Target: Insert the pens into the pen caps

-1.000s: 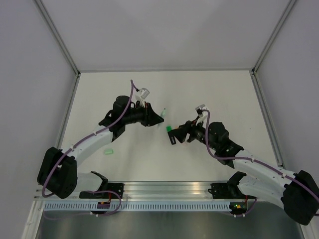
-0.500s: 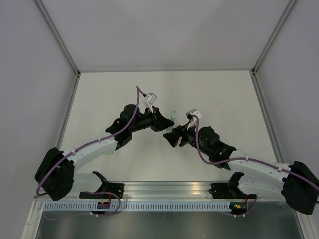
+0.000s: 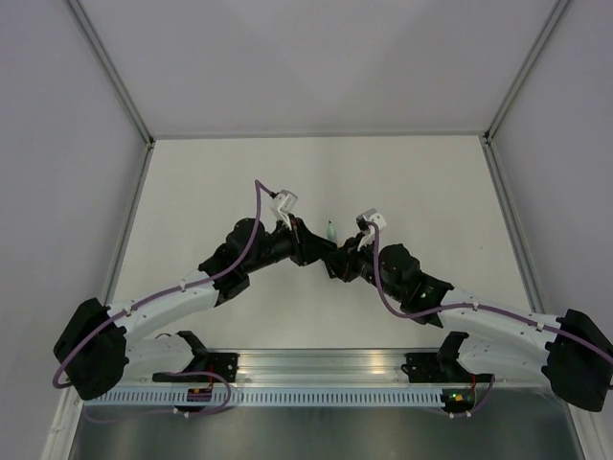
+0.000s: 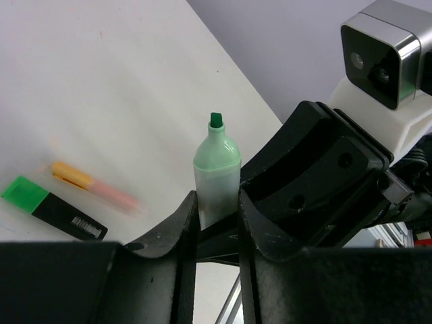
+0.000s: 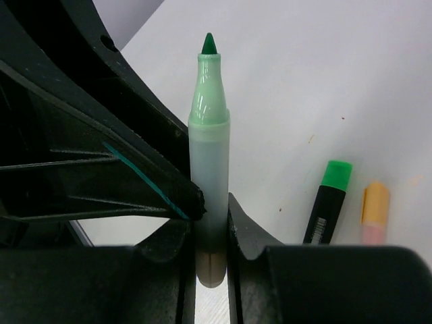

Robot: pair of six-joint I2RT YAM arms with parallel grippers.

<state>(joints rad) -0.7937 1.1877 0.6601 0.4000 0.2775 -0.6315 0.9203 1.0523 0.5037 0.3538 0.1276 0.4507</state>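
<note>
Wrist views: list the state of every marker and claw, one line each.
pale green marker: uncapped, gripped by both claws
black marker: capped, lying flat
orange marker: capped, lying flat
left claw: shut on the pale green marker
right claw: shut on the pale green marker

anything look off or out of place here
Yes: the translucent pale green marker has its dark green tip bare and seems pinched by both the left gripper and the right gripper at once. No loose cap shows in any view.
</note>
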